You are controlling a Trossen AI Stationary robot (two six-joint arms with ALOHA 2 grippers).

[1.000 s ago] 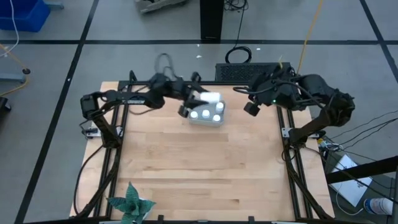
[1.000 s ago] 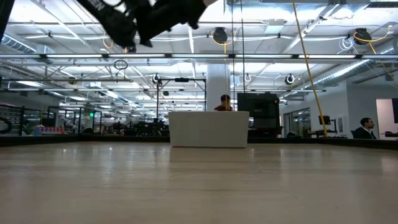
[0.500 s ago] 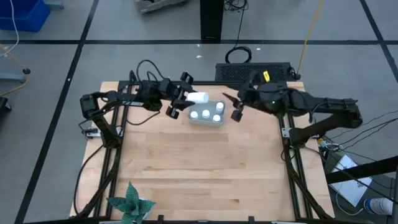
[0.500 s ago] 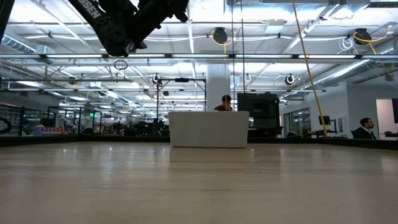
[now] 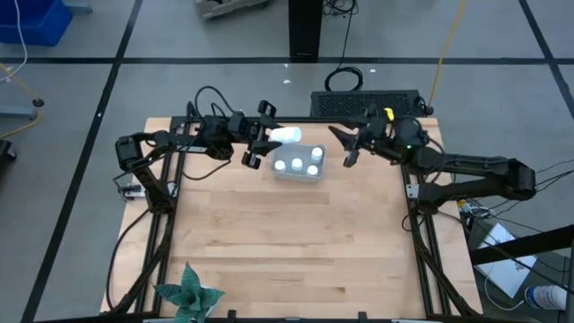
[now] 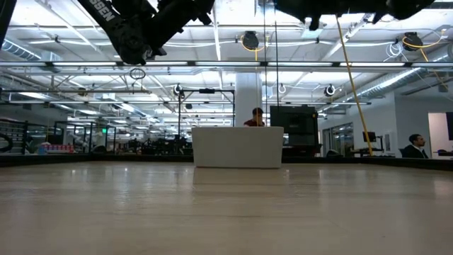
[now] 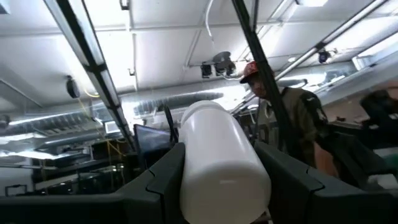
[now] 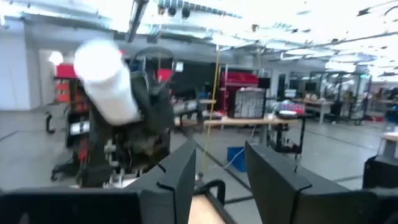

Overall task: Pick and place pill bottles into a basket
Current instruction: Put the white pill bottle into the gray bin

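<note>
The left tool [image 5: 262,135] grips a white pill bottle [image 5: 285,136] just beside the basket [image 5: 299,176], which holds four bottles [image 5: 297,165]. The right tool [image 5: 344,144], fingers nearly closed and empty, hovers on the basket's other side.

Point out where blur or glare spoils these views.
Left wrist view: the bottle between the left gripper's fingers is sharp, though ceiling lights glare behind it. Right wrist view: everything is smeared, bottle included. Low view: bright ceiling lights leave the arms overhead as silhouettes; the basket is clear. High view: evenly lit, no glare.
</note>
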